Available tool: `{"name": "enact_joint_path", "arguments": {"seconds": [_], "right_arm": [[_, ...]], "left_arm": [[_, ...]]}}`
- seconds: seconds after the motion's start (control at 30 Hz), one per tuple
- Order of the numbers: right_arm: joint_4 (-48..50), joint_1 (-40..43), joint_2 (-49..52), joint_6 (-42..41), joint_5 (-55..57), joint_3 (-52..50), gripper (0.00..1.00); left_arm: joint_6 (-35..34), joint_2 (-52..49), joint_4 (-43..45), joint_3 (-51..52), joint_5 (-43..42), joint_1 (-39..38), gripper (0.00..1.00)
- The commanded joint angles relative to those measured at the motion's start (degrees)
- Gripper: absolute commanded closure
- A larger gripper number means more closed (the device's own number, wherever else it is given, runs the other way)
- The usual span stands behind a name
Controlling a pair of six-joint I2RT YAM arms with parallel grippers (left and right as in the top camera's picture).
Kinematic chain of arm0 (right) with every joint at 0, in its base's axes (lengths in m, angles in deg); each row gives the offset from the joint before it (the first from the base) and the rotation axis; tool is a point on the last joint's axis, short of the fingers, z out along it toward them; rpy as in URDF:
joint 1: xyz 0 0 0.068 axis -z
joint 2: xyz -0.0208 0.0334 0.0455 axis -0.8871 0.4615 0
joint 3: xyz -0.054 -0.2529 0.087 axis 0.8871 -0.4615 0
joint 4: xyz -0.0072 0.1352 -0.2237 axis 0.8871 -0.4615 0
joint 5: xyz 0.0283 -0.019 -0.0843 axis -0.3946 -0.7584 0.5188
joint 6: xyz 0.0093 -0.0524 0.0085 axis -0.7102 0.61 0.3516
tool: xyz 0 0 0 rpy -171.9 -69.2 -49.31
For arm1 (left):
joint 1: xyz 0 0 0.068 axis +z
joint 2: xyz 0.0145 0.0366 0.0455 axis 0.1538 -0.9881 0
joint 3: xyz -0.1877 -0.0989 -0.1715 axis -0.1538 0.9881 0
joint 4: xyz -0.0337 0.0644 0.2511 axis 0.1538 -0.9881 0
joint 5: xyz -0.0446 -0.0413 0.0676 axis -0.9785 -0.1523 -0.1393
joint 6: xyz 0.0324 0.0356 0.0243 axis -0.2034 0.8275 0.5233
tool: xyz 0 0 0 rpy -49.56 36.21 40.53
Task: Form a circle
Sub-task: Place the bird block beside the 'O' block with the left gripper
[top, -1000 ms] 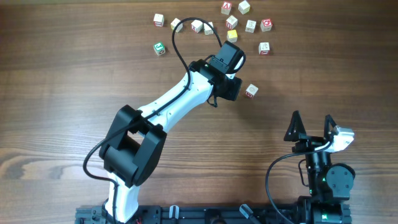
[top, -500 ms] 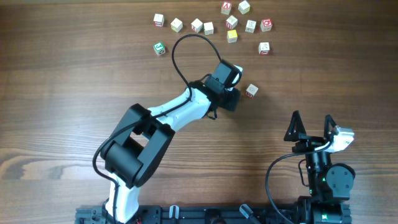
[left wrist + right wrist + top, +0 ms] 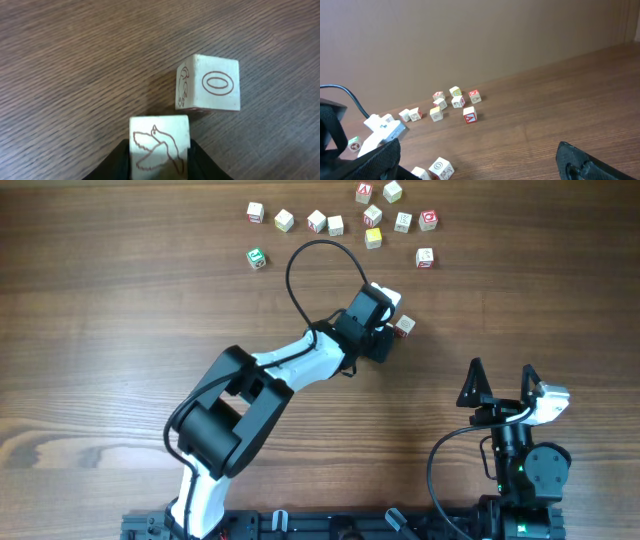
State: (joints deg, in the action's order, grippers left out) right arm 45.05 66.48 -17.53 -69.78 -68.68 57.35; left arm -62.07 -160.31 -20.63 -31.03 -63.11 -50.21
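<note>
The left claw (image 3: 159, 146) is opening around a white bird cube (image 3: 159, 131). Its dark fingers (image 3: 120, 165) are easing off both sides of the cube. The lower edge of the wrist view cuts off the bottom of the cube and most of the fingers, so it cannot be told whether the cube rests on the table (image 3: 100, 360).

At about 1 o'clock from the bird cube stands the O cube (image 3: 210, 82), upright, with a red oval on one face and a faint figure on its left face. Its near corner comes close to the bird cube's far corner. A thin strip of wood shows between them, so they do not touch. These two cubes are all that shows of the circle (image 3: 200, 95), which sits right of the table's centre.

In the overhead view the left wrist hides the bird cube, and only the O cube peeks out at its 4 o'clock. A black cable (image 3: 310, 265) loops above the arm.

Toward 12 o'clock, well apart, loose cubes (image 3: 373, 238) are scattered along the far edge. Their prints are too small to read.

At the table's 5 o'clock the right claw (image 3: 500, 385) stands spread wide and holds nothing. In its own view the frame crops its fingers.
</note>
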Motion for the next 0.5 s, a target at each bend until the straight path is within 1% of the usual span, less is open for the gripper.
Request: {"name": "enact_joint_path", "arguments": {"seconds": [0.0,0.07,0.13,0.3,0.43,0.47], "right_arm": [[0.11,0.24,0.0,-0.2,0.31,-0.07,0.0],[0.11,0.24,0.0,-0.2,0.31,-0.07,0.0],[0.11,0.24,0.0,-0.17,0.33,-0.07,0.0],[0.11,0.24,0.0,-0.17,0.31,-0.07,0.0],[0.11,0.24,0.0,-0.2,0.33,-0.07,0.0],[0.11,0.24,0.0,-0.2,0.31,-0.07,0.0]], "left_arm": [[1.11,-2.64,-0.48,0.61,0.61,-0.04,0.69],[1.11,-2.64,-0.59,0.61,0.87,-0.04,0.68],[1.09,-2.64,-0.94,0.61,2.4,-0.04,0.64],[1.11,-2.64,-1.44,0.61,3.37,-0.04,0.59],[1.11,-2.62,-1.14,0.61,3.37,-0.04,0.5],[1.09,-2.62,-1.11,0.61,3.34,-0.04,0.46]]}}
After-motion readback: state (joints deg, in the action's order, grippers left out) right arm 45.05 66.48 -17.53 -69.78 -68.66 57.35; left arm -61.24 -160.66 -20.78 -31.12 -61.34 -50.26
